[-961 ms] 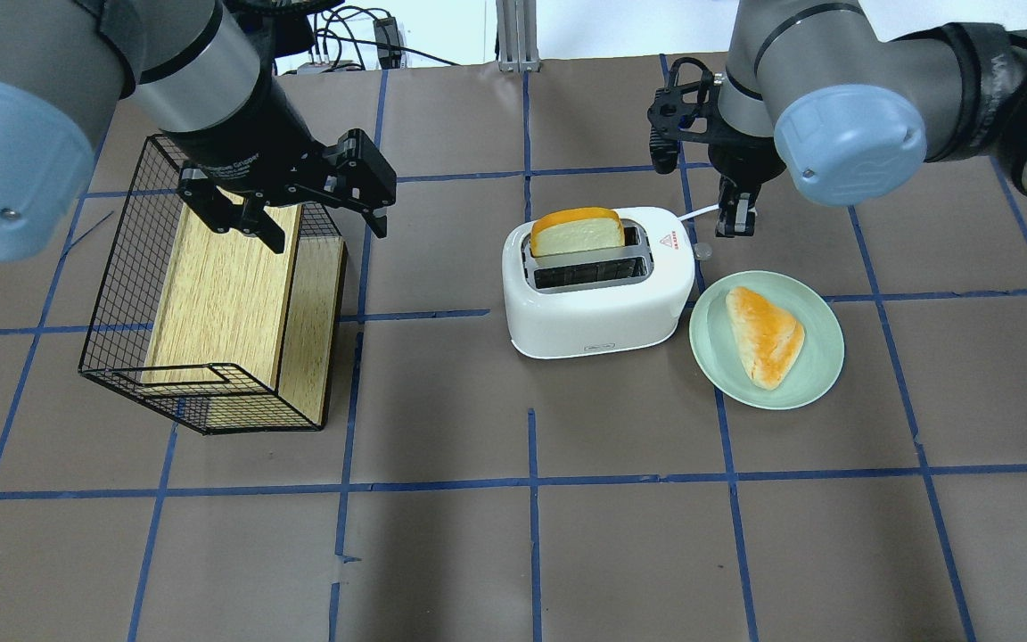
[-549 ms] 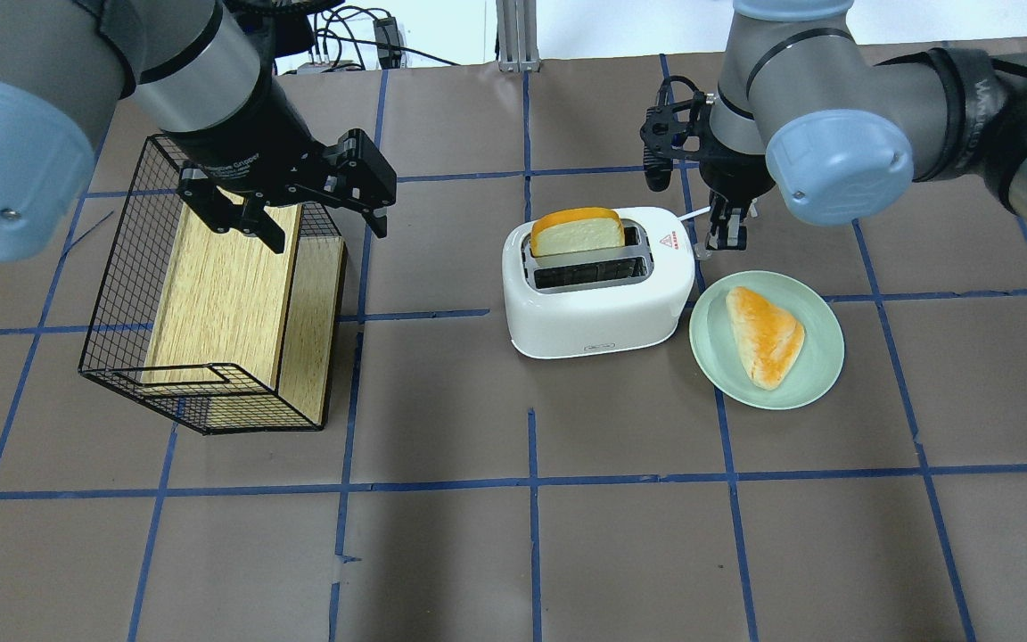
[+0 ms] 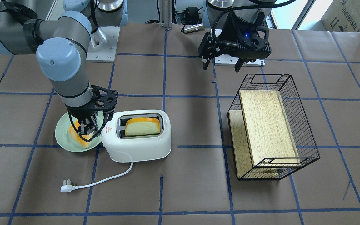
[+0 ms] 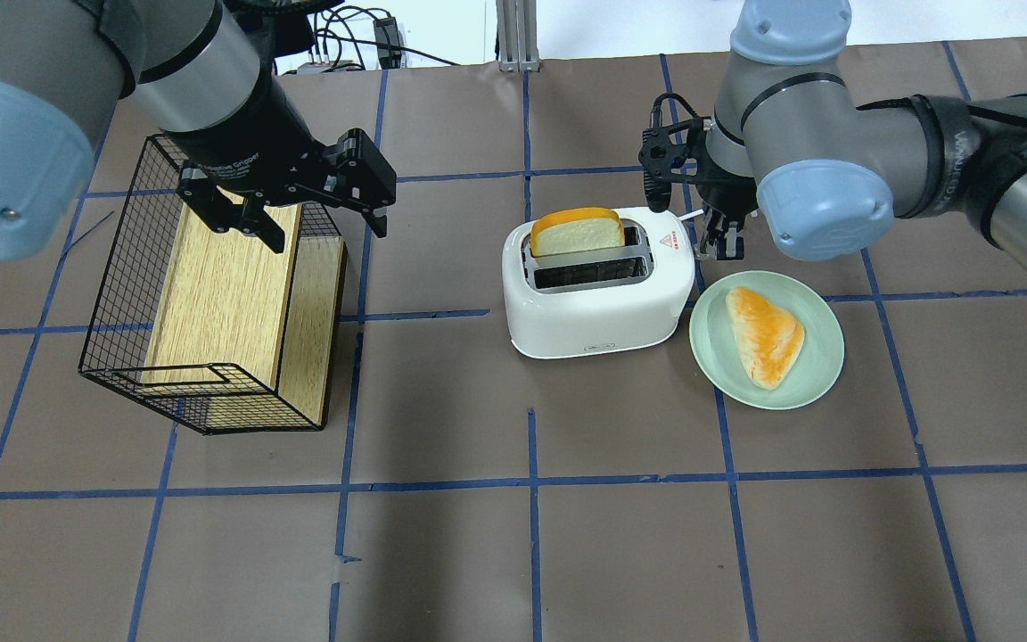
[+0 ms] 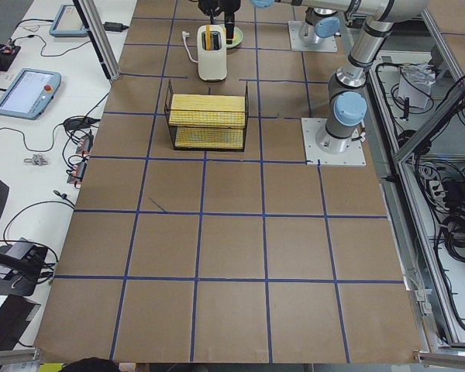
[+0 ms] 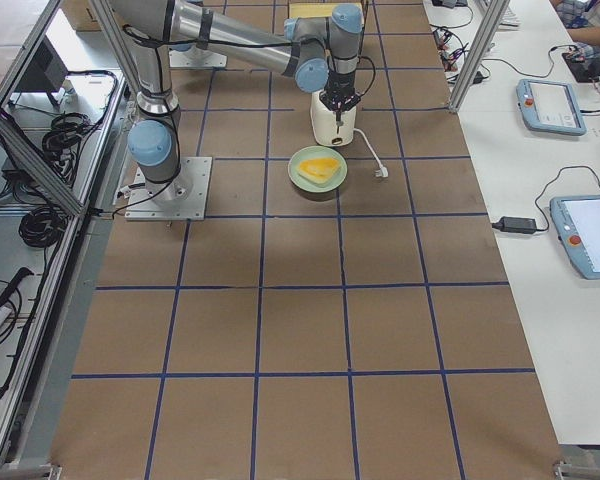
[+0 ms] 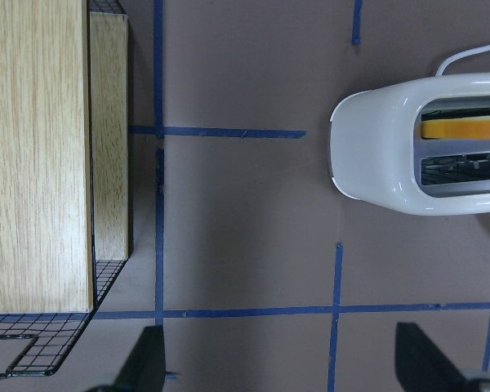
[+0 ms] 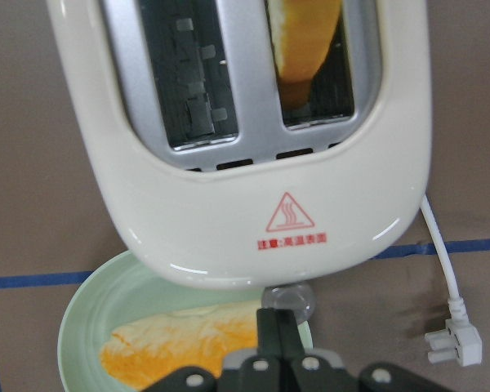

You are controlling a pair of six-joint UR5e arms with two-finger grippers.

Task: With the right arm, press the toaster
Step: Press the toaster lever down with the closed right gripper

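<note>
The white two-slot toaster (image 4: 598,299) stands mid-table, with a slice of bread (image 4: 578,234) sticking up out of its far slot. It also shows in the front view (image 3: 139,147) and the right wrist view (image 8: 269,196). My right gripper (image 4: 718,245) is shut and empty and points down at the toaster's right end. In the right wrist view its closed tips (image 8: 278,314) sit right at the grey round knob (image 8: 290,300); I cannot tell whether they touch. My left gripper (image 4: 299,218) is open and empty above the wire basket.
A pale green plate (image 4: 812,379) with a toasted slice (image 4: 765,334) lies right beside the toaster, under the right wrist. A black wire basket (image 4: 121,267) holding a wooden block (image 4: 219,294) stands at the left. The toaster's cord and plug (image 3: 66,188) trail on the far side.
My right gripper has moved left and closer in to the toaster's right end, over the knob. The left arm, toaster and bread have not moved.
</note>
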